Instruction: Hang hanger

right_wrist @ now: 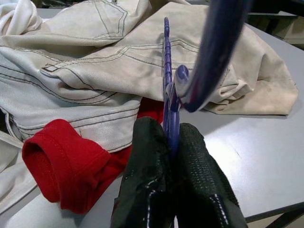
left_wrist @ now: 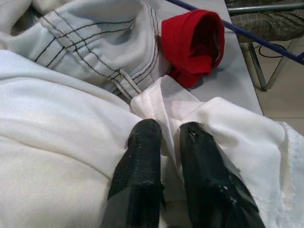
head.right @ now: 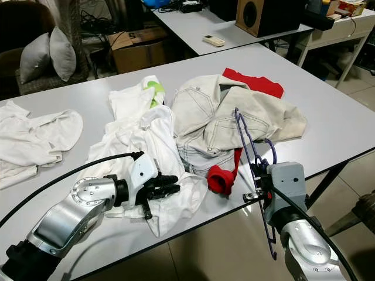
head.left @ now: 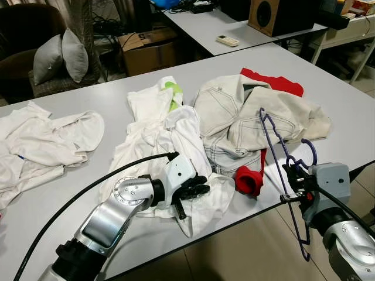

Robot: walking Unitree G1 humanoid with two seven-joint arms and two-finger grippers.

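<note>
Left eye view: I see the grey table (head.left: 345, 111) strewn with clothes. A cream denim jacket (head.left: 246, 120) lies at centre over a red garment (head.left: 272, 82), whose red sleeve (head.left: 250, 178) shows near the front edge. A white shirt (head.left: 155, 146) lies to its left, and another white garment (head.left: 41, 143) lies further left. My left gripper (head.left: 193, 190) rests on the white shirt's lower hem. My right gripper (head.left: 293, 181) holds the purple hanger (head.left: 281, 170) at the table's front right edge; the hanger stands roughly upright, its lower part hanging below the table edge.

Right eye view: same layout. The hanger (head.right: 253, 155) rises in front of the jacket (head.right: 217, 117).

Left wrist view: the two black fingers (left_wrist: 137, 185) are slightly apart, with a fold of the white shirt (left_wrist: 57, 156) between them. The red sleeve (left_wrist: 194, 40) lies just beyond.

Right wrist view: the fingers (right_wrist: 147, 175) are clamped on the hanger (right_wrist: 168, 95) just below its hook, with the jacket (right_wrist: 95, 61) behind.
</note>
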